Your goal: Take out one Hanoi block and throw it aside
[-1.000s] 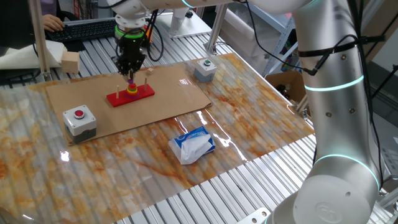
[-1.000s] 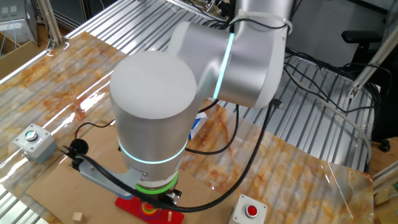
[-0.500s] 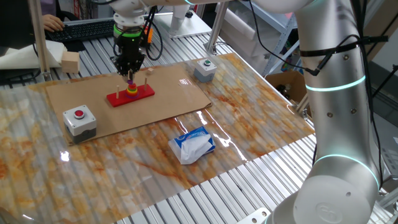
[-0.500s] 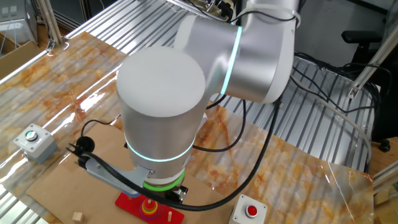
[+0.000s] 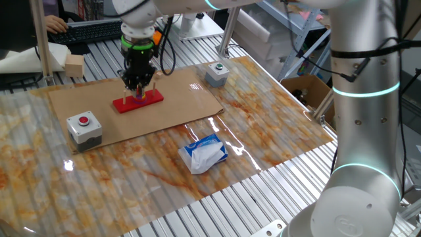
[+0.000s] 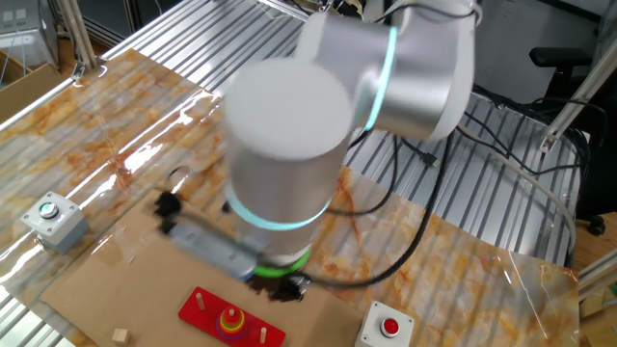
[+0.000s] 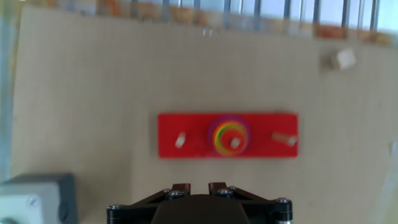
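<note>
The flat red base (image 7: 186, 127) with three wooden pegs lies on a cardboard sheet. The ring stack (image 7: 229, 134) sits on its middle peg and shows yellow, green and red rings. No purple ring shows on top of it. My gripper (image 7: 198, 186) is off the stack, toward the base's near side, with its fingers close together. The Hanoi block itself is hidden at the fingertips. In one fixed view my gripper (image 5: 139, 85) hangs just above the base (image 5: 152, 97). In the other it (image 6: 281, 287) is blurred, to the right of the stack (image 6: 231, 320).
A grey box with a red button (image 5: 84, 125) stands at the cardboard's front left. Another grey button box (image 5: 216, 72) is at the back right. A tissue pack (image 5: 204, 153) lies on the marbled table. A wooden cube (image 7: 342, 59) sits beyond the base.
My gripper was on the stack's top. It has now swung sideways off the stack, with the arm turning fast.
</note>
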Motion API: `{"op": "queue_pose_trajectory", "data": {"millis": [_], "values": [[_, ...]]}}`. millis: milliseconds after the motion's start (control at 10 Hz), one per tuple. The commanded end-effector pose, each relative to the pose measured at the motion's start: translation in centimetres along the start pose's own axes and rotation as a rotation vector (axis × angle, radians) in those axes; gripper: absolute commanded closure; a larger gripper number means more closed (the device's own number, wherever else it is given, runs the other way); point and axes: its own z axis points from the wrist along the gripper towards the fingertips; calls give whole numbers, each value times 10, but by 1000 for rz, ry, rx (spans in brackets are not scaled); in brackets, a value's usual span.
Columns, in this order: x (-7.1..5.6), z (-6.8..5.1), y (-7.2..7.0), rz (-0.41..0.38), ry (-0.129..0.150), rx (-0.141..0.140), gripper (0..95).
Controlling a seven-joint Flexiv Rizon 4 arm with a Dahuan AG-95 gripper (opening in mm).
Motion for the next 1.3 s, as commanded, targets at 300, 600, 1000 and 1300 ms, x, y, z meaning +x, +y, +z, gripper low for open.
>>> {"op": "queue_pose_trajectory", "data": {"millis": [300, 600, 1000, 1300], "values": [[2, 1, 1, -4, 5, -3, 950], [6, 2, 2, 30, 0, 23, 190], [7, 2, 2, 32, -7, 26, 0], [7, 2, 2, 51, -14, 27, 0]]}}
